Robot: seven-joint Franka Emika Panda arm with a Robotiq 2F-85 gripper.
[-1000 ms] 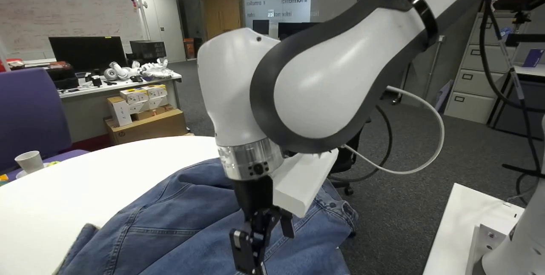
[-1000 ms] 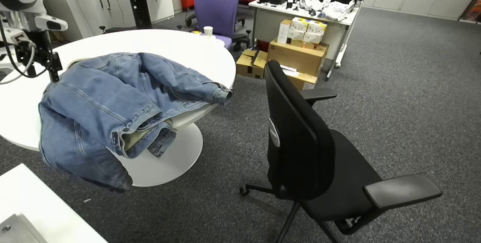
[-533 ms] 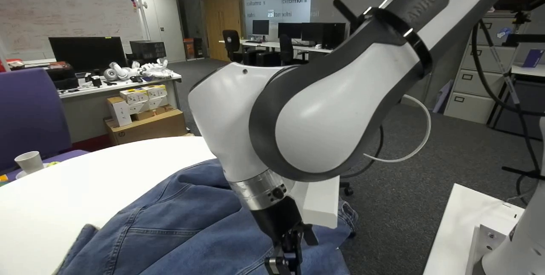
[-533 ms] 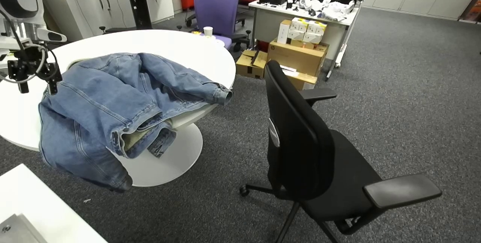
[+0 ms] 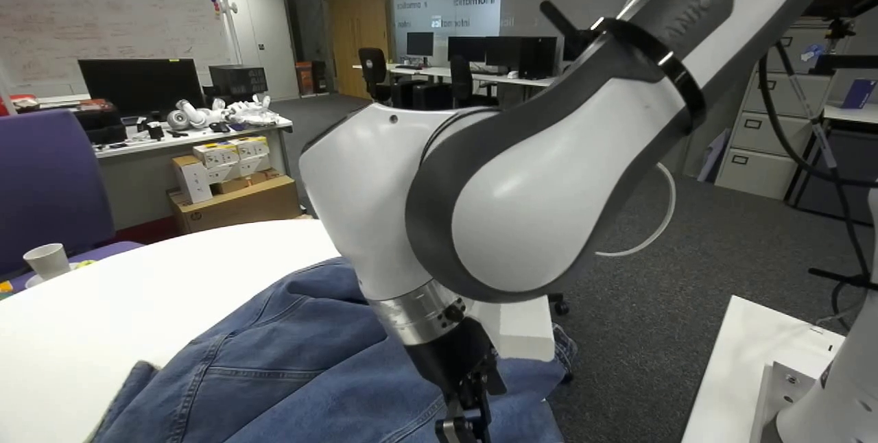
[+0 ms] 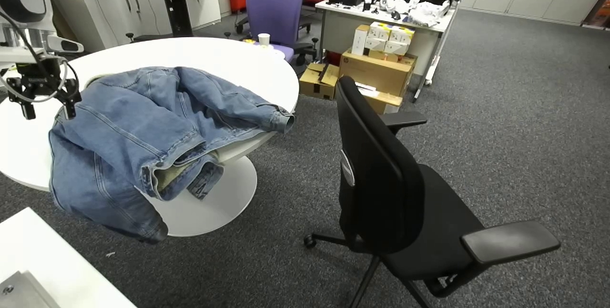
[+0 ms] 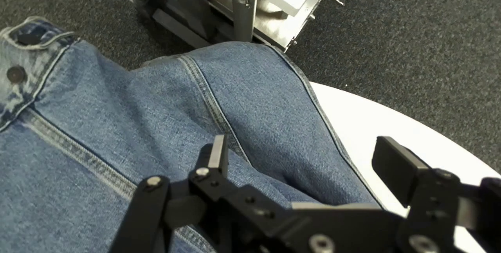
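Whoever is driving would do well, I'd say, to bring the hand down slowly and nip the denim jacket by its stitched border, since cloth pinched mid-panel may bunch and slip. Seen from the wrist, one finger hangs over the denim and the other finger over bare white bench, so the border runs between them; a level lowering ought to suit, easing off before the tips press hard on the bench. The hand itself is spread wide with nothing gripped, and it looks clear of the cloth, though I couldn't swear there's no light brush.

Just below it lies the jacket, partly on the bench, partly drooping over the rim. Further from the hand, one sleeve trails across the bench. Across the bench from the hand stands a purple chair, a pale cup by its seat. Well apart from the hand are a black office chair and, beyond, cardboard boxes.
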